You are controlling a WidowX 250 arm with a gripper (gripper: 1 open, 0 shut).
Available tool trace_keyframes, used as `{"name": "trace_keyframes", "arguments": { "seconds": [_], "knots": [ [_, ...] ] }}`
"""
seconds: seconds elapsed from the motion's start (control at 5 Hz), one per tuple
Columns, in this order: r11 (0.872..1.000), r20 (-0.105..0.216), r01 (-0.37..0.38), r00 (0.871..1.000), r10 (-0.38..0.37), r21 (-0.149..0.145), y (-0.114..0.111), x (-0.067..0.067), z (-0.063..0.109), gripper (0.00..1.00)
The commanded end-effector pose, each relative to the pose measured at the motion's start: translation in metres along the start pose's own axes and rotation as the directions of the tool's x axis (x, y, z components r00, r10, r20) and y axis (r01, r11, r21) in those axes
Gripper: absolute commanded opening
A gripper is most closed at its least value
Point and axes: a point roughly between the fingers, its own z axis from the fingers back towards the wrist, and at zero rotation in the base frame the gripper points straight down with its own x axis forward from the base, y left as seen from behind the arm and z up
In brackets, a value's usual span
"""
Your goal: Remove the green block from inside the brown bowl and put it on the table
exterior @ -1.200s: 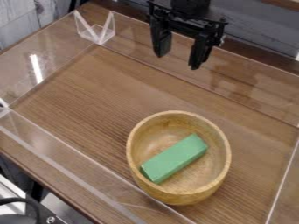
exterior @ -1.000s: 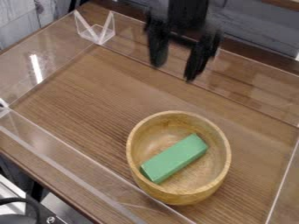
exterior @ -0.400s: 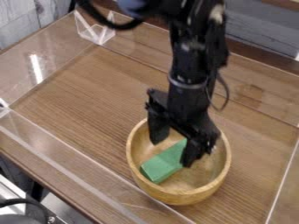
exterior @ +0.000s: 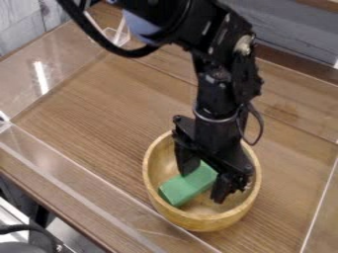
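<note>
Lying inside the brown bowl [exterior: 199, 203], the green block [exterior: 187, 185] is sitting between my fingers [exterior: 209, 178], which I am holding spread wide, gripping nothing, above the wood-grain surface [exterior: 93, 109].

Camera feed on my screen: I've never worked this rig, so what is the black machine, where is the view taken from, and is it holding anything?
You have a single view, looking down at an angle across the table, a wood-grain top with clear walls. The black machine is a robot arm; its gripper points down into the brown bowl. The jaws stand open, one on each side of the green block, which lies inside the bowl. Nothing is held yet; whether a finger touches the block cannot be told from this angle.
</note>
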Motion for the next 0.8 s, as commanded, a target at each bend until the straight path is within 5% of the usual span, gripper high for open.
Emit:
{"name": "trace_keyframes", "arguments": {
  "seconds": [0.0,0.4,0.6],
  "knots": [
    [1.0,0.032,-0.005,0.999,0.005,-0.008,0.003,0.005,0.002,1.0],
    [1.0,0.035,-0.01,0.999,0.011,-0.02,0.008,0.007,-0.005,1.0],
    [1.0,0.038,-0.014,0.999,0.015,-0.025,0.008,0.007,-0.01,0.0]
  ]
}}
